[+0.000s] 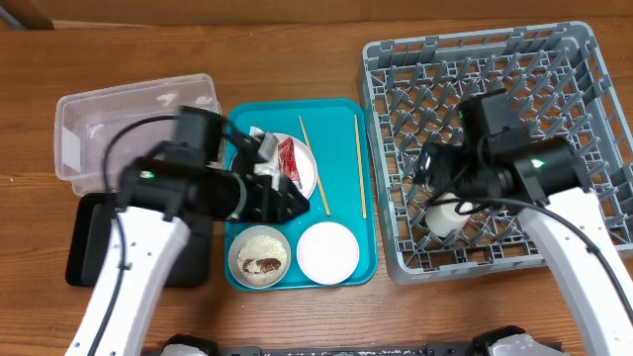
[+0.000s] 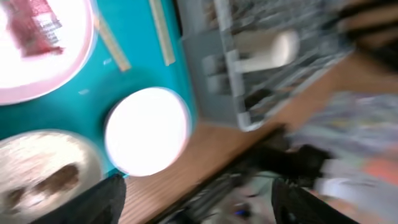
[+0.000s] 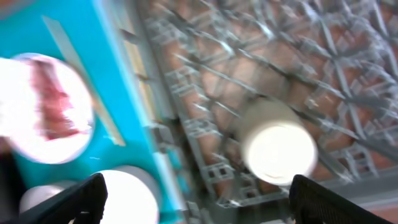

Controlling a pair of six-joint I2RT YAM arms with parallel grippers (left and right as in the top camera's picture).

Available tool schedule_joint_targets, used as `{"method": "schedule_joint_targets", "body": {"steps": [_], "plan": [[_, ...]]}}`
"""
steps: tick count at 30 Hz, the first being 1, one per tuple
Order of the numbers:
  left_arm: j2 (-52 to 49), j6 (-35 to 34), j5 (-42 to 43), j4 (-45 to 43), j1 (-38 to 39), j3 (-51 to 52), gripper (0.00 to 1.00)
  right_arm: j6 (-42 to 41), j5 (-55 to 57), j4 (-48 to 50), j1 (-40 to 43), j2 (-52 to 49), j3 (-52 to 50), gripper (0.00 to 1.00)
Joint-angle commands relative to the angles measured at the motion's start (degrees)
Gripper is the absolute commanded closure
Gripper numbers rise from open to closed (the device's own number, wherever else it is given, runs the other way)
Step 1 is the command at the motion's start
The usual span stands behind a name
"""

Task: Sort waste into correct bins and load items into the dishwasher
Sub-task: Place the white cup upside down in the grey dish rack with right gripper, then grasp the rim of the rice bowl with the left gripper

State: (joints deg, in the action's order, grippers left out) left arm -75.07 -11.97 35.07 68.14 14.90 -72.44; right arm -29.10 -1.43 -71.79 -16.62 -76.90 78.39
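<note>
While the white cup sits in the grey rack, the right hand hangs above it, spread wide.

Your view is blurred (edges soft everywhere). On the teal tray: plate with red wrapper at ten o'clock, bowl of brown scraps at eight, white bowl near centre, two chopsticks at twelve. At one o'clock a white cup sits in the grey rack. The fingers of your left gripper stand wide apart at six.
</note>
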Motion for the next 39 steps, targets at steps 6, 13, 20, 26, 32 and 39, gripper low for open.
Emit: {"method": "schedule_joint_targets", "body": {"steps": [6,13,20,26,32,39], "plan": [[-3.3,-13.0,-35.1,-0.4,20.4,-0.3,0.27,0.6,-9.2,4.6,-0.5,5.7,2.7,0.05],[-8.2,-23.0,-39.1,1.5,24.5,1.7,0.34,0.7,-9.2,2.9,-0.5,5.7,2.7,0.04],[-12.7,-31.6,-43.2,-5.5,24.2,9.8,0.5,1.0,-9.2,2.8,-0.5,5.6,2.7,0.04],[-17.7,-40.7,-42.5,-8.3,22.9,12.1,0.52,1.0,-9.2,1.9,-0.5,5.4,2.7,0.04],[-20.3,-41.4,-41.7,-9.9,22.3,12.3,0.55,1.0,-9.2,1.8,-0.5,5.4,2.7,0.03],[-23.6,-42.7,-41.1,-10.5,21.4,12.7,0.73,1.0,-9.2,1.2,-0.5,5.4,2.7,0.04]]}}
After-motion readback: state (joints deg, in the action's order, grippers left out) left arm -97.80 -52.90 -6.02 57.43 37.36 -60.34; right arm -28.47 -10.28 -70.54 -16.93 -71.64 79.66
